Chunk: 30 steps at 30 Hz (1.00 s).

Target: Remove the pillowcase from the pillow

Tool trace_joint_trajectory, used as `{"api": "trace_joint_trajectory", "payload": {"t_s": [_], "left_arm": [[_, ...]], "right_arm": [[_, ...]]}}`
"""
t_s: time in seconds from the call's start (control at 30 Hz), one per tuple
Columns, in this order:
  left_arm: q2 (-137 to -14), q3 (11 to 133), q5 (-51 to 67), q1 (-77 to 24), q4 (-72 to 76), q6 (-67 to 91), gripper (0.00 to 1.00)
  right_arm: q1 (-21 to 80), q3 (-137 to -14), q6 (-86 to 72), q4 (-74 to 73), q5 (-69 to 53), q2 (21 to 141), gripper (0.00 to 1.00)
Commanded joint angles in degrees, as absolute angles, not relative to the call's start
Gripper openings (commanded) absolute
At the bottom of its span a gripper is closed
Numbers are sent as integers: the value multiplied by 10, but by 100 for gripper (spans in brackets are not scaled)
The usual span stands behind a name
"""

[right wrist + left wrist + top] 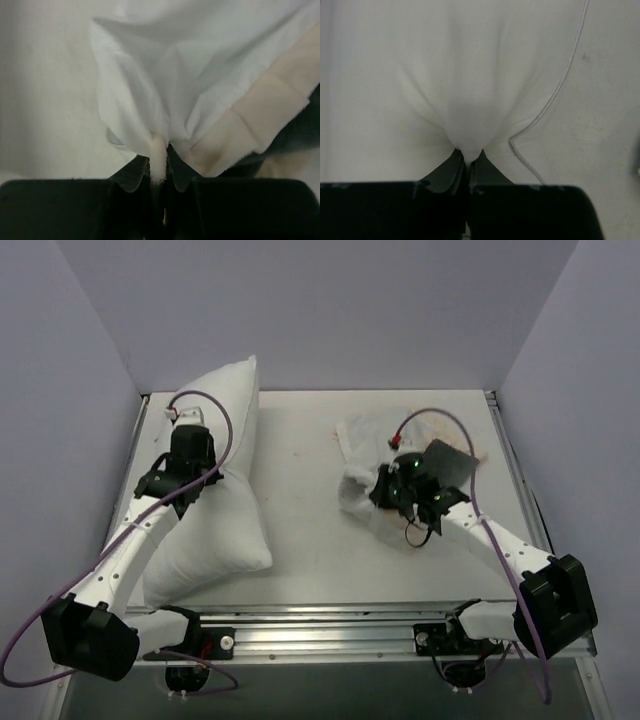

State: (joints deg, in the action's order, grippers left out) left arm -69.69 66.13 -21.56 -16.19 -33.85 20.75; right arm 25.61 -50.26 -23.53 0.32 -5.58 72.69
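White pillow (228, 530), crumpled pillowcase (360, 440) apart

White table (300, 525) with faint brownish smudges (327, 436) toward its far middle. Lavender walls (330, 310) rise behind the table and at both its sides. Metal rail (330, 632) along the table's near edge. Metal strip (512, 455) on the table's right edge.

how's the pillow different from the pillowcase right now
The pillow is plump and full; the pillowcase is a limp, crumpled heap. The pillow is plain white; the pillowcase shows white, a cream edge and dark grey. The pillow looks far larger than the bunched pillowcase. Shared: each is pinched in a shut hand, the left hand on the pillow, the right hand on the pillowcase.
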Motion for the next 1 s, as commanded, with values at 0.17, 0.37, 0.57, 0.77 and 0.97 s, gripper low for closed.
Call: {"api": "trace_joint_trajectory", "payload": {"t_s": [0.17, 0.37, 0.57, 0.77, 0.97], "left_arm": [[-643, 567, -93, -171, -279, 290, 17], [-571, 663, -85, -170, -385, 260, 81], [-538, 783, -111, -168, -461, 233, 94], [-513, 902, -146, -168, -528, 196, 94], [-476, 1005, -245, -168, -567, 142, 94]], "right_arm": [[337, -372, -307, -25, -109, 690, 22], [346, -468, -234, -132, -76, 687, 71], [343, -632, -187, -221, 28, 679, 99], [303, -772, -160, -267, 199, 662, 100], [236, -851, -120, -269, 329, 597, 100]]}}
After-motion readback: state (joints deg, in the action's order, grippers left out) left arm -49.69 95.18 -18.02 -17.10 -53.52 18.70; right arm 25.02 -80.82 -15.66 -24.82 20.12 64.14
